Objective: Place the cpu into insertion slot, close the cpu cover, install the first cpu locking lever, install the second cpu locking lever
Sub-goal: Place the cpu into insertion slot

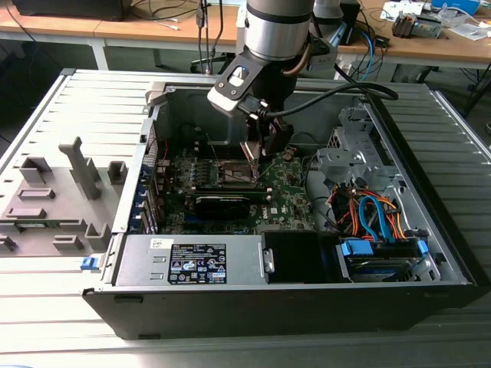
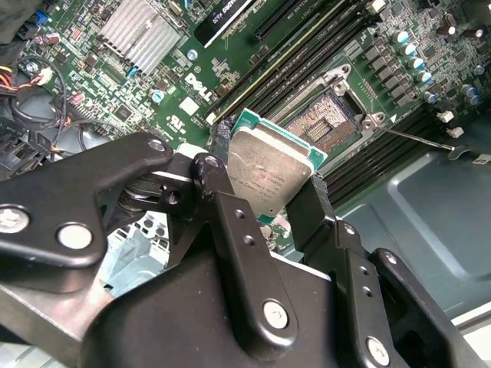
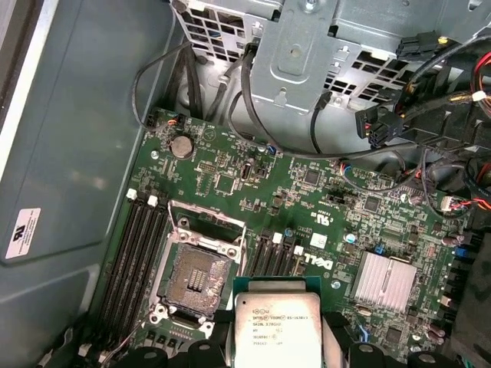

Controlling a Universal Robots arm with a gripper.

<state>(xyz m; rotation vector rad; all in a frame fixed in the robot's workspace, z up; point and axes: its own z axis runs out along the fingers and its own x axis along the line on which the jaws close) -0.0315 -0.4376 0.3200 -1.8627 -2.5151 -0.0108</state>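
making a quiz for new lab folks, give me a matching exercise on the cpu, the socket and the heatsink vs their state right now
Things:
1 cpu
2 insertion slot
3 finned heatsink

States:
a uncovered, nothing seated in it
b silver, fixed on the motherboard
c clamped in the hand, not seated

Pairs: 1-c, 2-a, 3-b
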